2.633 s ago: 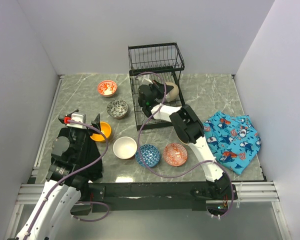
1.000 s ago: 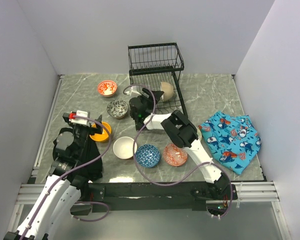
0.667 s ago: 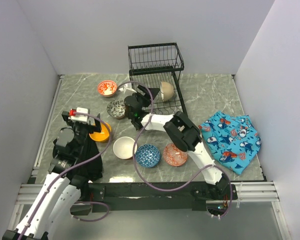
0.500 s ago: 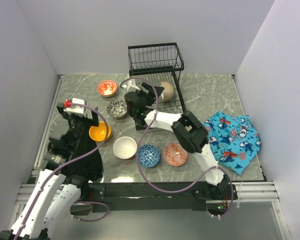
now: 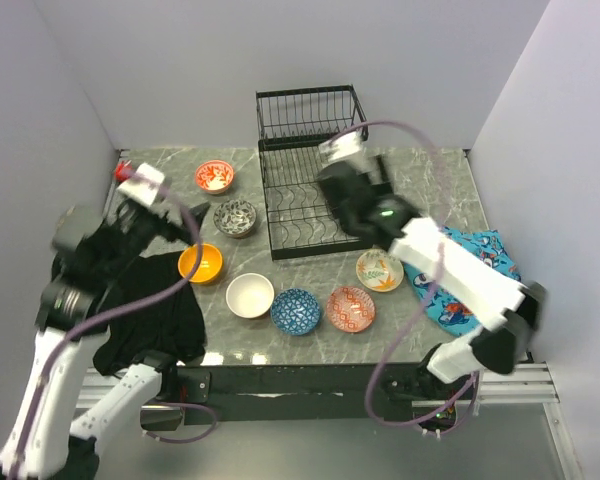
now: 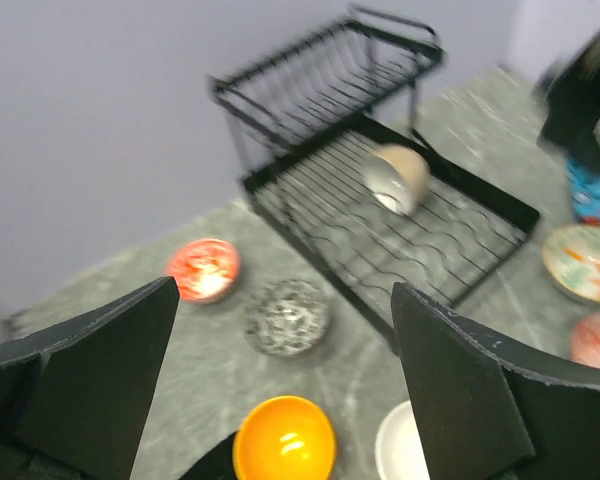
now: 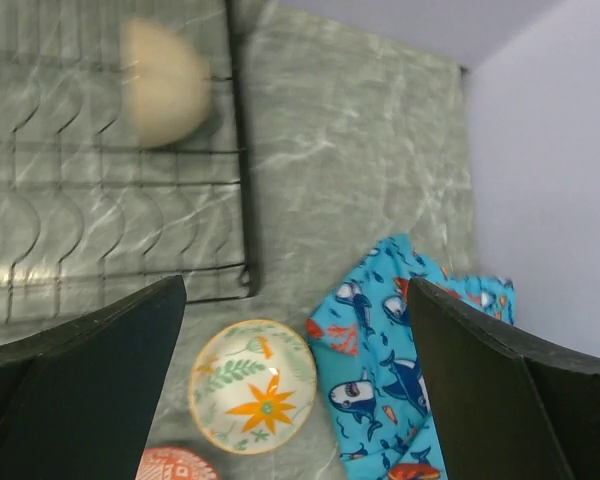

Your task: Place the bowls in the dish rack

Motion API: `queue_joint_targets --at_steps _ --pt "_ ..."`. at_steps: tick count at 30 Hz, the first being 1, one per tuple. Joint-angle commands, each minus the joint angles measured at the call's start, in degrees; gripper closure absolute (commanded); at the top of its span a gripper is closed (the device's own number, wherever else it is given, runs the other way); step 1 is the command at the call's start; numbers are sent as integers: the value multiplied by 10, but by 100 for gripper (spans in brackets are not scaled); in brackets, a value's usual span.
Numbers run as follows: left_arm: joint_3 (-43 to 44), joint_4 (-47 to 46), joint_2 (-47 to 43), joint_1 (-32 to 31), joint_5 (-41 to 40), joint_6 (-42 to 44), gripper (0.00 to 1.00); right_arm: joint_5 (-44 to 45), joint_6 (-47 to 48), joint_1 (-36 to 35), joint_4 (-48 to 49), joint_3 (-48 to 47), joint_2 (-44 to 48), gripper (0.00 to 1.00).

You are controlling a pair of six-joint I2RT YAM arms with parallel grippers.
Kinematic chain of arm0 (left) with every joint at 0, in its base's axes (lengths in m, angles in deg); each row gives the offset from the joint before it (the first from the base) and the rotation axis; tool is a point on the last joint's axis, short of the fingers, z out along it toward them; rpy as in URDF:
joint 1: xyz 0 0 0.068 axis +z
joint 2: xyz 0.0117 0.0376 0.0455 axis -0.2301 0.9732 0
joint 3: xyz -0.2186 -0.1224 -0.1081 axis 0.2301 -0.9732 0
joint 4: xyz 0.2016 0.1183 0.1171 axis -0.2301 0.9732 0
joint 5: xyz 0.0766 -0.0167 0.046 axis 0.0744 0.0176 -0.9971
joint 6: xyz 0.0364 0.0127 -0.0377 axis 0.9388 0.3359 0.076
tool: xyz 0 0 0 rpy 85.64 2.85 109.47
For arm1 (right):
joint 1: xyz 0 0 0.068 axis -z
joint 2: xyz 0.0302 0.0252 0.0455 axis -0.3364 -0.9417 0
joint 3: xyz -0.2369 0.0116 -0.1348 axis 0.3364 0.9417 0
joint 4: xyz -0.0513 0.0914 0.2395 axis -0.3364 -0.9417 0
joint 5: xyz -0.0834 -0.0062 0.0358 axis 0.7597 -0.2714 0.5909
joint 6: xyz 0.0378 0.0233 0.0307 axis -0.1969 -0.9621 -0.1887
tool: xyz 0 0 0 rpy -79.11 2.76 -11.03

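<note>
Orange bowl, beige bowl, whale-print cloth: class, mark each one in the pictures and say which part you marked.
orange bowl (image 5: 201, 263): top external view, the bowl's inside.
beige bowl (image 6: 412, 168): left wrist view, its outer wall.
whale-print cloth (image 7: 395, 375): right wrist view, the middle of the fabric.

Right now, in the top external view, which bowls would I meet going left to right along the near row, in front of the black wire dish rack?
Plain orange bowl → plain white bowl → blue patterned bowl → red patterned bowl → cream bowl with a floral print.
</note>
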Motion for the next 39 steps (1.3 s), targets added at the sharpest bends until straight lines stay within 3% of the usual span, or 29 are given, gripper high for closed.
queue_joint_targets --at_steps 1,3,7,13,14,17,22,29,39 --pt "59 61 121 -64 45 -4 7 -90 -68 109 -66 17 79 0" --pt "70 56 165 -152 4 24 7 -103 -55 151 -57 36 115 0" --pt "102 55 237 -231 -16 42 9 -179 -8 257 -52 73 177 0" --pt "85 34 313 -415 -77 45 11 -242 23 302 13 216 332 0" --pt "79 29 329 -460 -88 45 11 -247 19 318 15 225 354 1" --pt "48 5 353 -517 -90 42 17 -262 -7 364 5 225 370 4" --pt "13 -47 394 -540 -85 -18 27 -264 9 405 -14 181 390 5" --pt "26 -87 487 -595 -104 -26 45 -265 36 408 -6 186 426 7" --pt "63 -108 573 -615 -119 -35 47 -263 39 412 -4 196 457 7"
